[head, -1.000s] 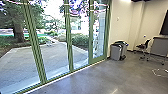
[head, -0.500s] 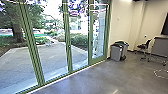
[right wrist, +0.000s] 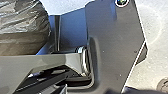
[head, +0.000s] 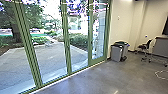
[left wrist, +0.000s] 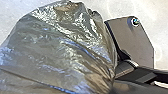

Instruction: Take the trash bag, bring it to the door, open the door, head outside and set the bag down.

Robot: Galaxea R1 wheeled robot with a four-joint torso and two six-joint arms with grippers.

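Observation:
The trash bag point(left wrist: 60, 47), grey, shiny and bulging, has its folds drawn together beside the left gripper point(left wrist: 113, 86), which is shut on the gathered part. In the right wrist view the same bag point(right wrist: 22, 27) shows its wrinkled side near the dark parts of the right gripper point(right wrist: 46, 80); how this gripper stands cannot be made out. Ahead in the head view is a glass front with green frames, its narrow glass door panels point(head: 78, 50) looking out on a paved yard point(head: 50, 60). Which panel opens, and any handle, cannot be told.
Grey bins point(head: 116, 52) stand against the wall right of the glass. Farther right are a dark chair point(head: 145, 47) and a desk point(head: 160, 47), with a white cable point(head: 160, 75) on the floor. Outside, a tree point(head: 16, 32) and shrubs point(head: 78, 38) border the paving.
The head camera has moved a little, so the green posts now appear farther left and the cable slightly farther right. The scene otherwise looks the same.

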